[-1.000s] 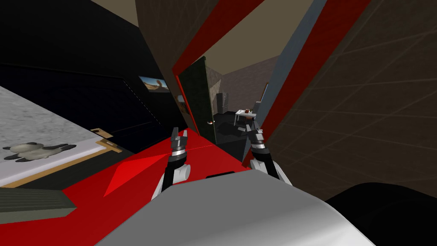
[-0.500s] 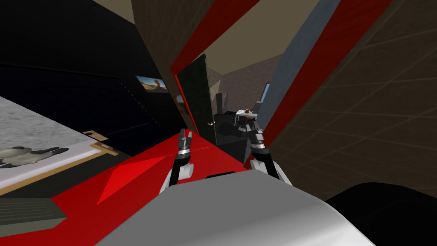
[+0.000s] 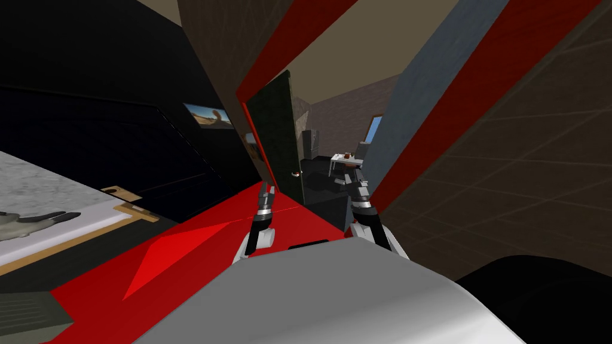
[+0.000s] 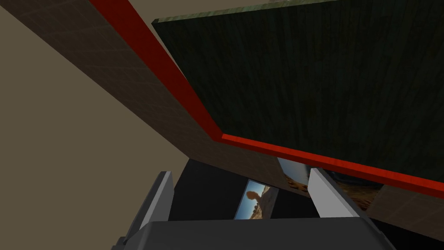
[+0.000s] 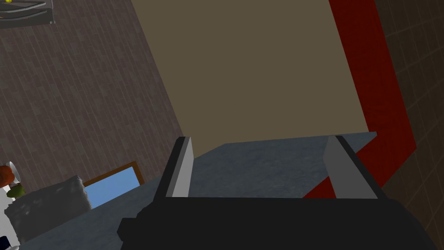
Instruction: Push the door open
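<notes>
— Where does the door stand?
— The dark green door (image 3: pixel 272 137) is swung inward on the left side of the red frame (image 3: pixel 448 119). Its knob (image 3: pixel 296 174) edge is free, and open dark floor lies between that edge and the frame's right post.
— And the robot's hands?
— The left hand (image 3: pixel 266 190) is near the door's lower edge, fingers apart. The right hand (image 3: pixel 357 176) is in the gap by the right post, fingers also spread.

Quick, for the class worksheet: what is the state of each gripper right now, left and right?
Left gripper: open, holding nothing.
Right gripper: open, holding nothing.
</notes>
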`<state>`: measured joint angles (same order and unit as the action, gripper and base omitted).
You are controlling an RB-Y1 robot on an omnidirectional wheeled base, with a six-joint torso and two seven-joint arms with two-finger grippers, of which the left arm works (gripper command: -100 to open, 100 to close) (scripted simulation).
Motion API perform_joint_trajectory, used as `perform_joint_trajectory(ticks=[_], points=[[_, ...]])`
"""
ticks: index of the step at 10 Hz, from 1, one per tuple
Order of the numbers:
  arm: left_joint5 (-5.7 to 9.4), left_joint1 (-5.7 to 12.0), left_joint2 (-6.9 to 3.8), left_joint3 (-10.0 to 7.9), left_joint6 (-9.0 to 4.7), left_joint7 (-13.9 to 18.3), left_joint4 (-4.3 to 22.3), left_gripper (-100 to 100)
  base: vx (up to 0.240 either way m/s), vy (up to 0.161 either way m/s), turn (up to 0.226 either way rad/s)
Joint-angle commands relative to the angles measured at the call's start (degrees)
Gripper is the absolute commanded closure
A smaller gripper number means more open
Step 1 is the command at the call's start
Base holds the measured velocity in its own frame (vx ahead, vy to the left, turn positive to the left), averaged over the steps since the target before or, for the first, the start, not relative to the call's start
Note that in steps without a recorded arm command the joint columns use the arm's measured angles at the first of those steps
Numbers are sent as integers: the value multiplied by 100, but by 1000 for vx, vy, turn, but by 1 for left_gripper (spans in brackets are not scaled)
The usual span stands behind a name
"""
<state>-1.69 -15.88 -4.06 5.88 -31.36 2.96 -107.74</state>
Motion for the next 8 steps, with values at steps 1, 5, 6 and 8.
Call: perform_joint_trajectory(ticks=[1, 5, 6, 8], points=[[-36, 92, -14, 77, -39, 26, 241, -100, 101, 63, -32], [-92, 275, -48, 208, -149, 95, 750, -100, 78, 56, -21], [-111, 336, -58, 252, -185, 118, 921, -100, 60, 59, -31], [-150, 460, -77, 341, -259, 164, 1255, -100, 93, 71, -32]])
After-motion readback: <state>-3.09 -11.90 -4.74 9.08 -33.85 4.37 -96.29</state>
